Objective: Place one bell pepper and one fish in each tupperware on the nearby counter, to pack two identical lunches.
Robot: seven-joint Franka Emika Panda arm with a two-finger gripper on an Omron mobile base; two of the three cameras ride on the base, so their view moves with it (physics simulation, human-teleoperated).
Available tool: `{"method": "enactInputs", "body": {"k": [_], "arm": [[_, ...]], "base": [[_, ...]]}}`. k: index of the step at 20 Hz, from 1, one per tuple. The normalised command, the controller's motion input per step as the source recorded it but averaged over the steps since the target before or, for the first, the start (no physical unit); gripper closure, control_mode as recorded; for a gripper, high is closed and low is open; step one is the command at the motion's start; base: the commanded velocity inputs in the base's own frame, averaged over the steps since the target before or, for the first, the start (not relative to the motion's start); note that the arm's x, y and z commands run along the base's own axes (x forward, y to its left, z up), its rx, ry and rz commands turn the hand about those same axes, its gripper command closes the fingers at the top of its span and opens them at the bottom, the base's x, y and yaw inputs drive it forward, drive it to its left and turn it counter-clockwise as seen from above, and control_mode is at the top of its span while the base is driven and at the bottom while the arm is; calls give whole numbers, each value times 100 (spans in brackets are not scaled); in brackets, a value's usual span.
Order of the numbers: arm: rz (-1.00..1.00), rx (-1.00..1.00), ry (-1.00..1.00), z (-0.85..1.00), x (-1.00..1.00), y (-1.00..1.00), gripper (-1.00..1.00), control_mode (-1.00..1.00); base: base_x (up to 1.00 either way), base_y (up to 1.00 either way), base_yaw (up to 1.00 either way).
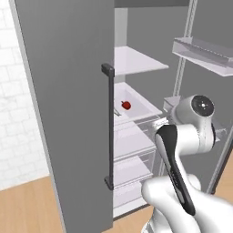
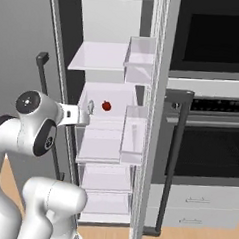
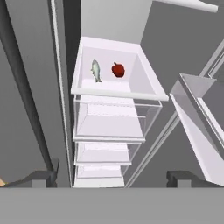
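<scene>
The pincer (image 3: pixel 112 178) stood fully open at the mouth of the open refrigerator, its two dark fingertips (image 3: pixel 43 178) set wide apart with nothing between them and nothing touching them. Ahead of the pincer and well apart from it, a white fridge shelf (image 3: pixel 118 92) carried two items side by side: a red bell pepper (image 3: pixel 118 70) and, just beside it on the hand view's left, a slim pale greenish fish (image 3: pixel 96 71) lying lengthwise. Pepper and fish were near each other but not touching. Nearer the pincer, below that shelf in the hand view, sat a stack of clear drawers (image 3: pixel 109 122). To the pincer's left stood the closed grey door (image 1: pixel 68 109) with its dark vertical handle (image 1: pixel 108 127); to its right the open door's clear bins (image 3: pixel 197 118) projected inward. In the left base view the bell pepper (image 1: pixel 126 105) lay on the middle shelf beyond the arm's wrist; in the right base view the pepper (image 2: pixel 106 105) and the fish (image 2: pixel 91 106) appeared just past the pincer's white hand (image 2: pixel 76 115). A dark wall oven (image 2: pixel 211 122) stood to the right of the refrigerator.
</scene>
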Motion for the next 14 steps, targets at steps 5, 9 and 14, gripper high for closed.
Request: {"method": "enactInputs", "body": {"k": [5, 9, 14], "arm": [[0, 0, 0, 0, 0, 0, -100, 100], [0, 0, 0, 0, 0, 0, -100, 100], [0, 0, 0, 0, 0, 0, -100, 100]], "base": [[36, -26, 1], [42, -9, 0], [61, -7, 0]]}}
